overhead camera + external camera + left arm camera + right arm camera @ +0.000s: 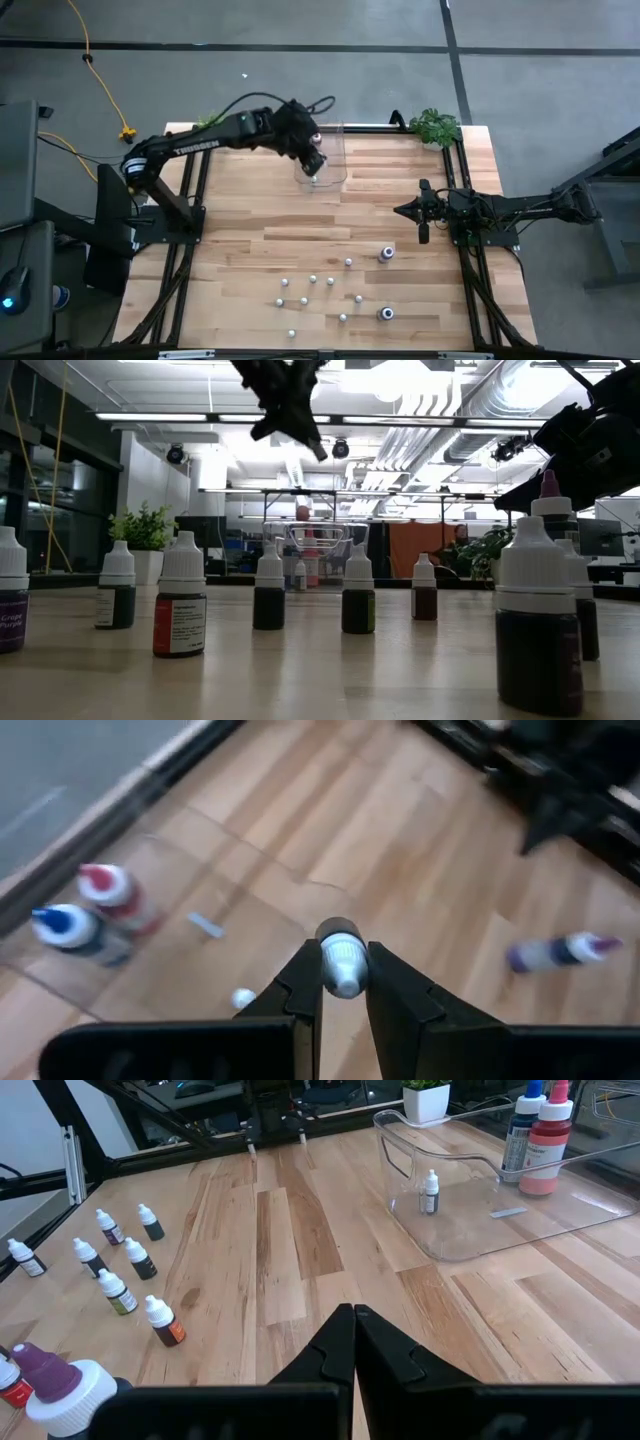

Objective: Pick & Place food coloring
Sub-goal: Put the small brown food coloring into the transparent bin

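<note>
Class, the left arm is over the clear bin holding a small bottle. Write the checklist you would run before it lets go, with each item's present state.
1. Left gripper shut on the small bottle, held at its white cap: ok.
2. Gripper above the clear bin in the high view: ok.
3. Spot under the bottle free of the red-capped bottle, the blue-capped bottle and the tiny bottle already in the bin: ok.
4. Drop height low enough for a soft landing: cannot tell.
5. Right gripper shut, waiting away from the bin at the table's right: ok.
</note>
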Robot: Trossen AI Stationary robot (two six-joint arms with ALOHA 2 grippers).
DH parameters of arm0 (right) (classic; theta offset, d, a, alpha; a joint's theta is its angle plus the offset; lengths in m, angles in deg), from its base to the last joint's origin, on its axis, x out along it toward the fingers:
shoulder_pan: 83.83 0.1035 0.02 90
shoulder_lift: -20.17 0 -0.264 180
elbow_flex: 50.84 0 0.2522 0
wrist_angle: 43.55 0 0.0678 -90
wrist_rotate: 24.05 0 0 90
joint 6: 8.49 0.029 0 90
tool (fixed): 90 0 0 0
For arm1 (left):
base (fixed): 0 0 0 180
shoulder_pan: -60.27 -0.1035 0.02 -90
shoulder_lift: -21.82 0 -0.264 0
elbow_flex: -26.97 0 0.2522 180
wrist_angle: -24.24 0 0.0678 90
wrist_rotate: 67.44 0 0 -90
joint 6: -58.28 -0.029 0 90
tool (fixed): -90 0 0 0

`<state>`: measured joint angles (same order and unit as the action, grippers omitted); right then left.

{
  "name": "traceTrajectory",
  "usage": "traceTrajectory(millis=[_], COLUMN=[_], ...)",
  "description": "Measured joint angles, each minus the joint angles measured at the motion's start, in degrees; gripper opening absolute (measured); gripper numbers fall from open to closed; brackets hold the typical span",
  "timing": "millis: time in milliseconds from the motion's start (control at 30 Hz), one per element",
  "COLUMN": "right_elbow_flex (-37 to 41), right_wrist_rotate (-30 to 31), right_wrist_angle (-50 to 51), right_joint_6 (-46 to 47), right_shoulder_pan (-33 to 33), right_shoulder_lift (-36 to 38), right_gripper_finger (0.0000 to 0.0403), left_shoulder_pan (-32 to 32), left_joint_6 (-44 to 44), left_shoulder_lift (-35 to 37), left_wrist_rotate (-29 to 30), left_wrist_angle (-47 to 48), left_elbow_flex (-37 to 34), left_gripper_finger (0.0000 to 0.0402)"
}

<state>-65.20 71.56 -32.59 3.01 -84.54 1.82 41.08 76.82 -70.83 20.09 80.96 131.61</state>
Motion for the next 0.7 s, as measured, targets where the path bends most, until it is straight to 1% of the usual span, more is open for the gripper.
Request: traceTrajectory(millis=[167,367,567,700], right_elbow_flex=[0.0,0.0,0.0,0.0], right_wrist_rotate=[0.0,0.0,0.0,0.0], right_wrist_angle=[0.0,0.1,0.0,0.0], right_joint_6=[0.0,0.0,0.0,0.0], right_shoulder_pan=[0.0,0.0,0.0,0.0], right_shoulder_lift=[0.0,0.0,0.0,0.0], right_gripper_finger=[0.0000,0.0000,0.0000,0.0000], left_shoulder_pan=[-3.8,-6.9,-7.1,-7.0], left_joint_6=[-0.2,-2.2,-5.3,-6.7], left_shoulder_lift=[-2.3,-8.3,-14.4,-17.2], left_wrist_rotate=[0.1,0.0,1.5,1.9], left_wrist_angle=[-0.4,1.3,1.0,1.2], left_elbow_flex=[0.1,-0.1,-0.1,-0.1], left_gripper_finger=[0.0046,0.0047,0.0047,0.0047])
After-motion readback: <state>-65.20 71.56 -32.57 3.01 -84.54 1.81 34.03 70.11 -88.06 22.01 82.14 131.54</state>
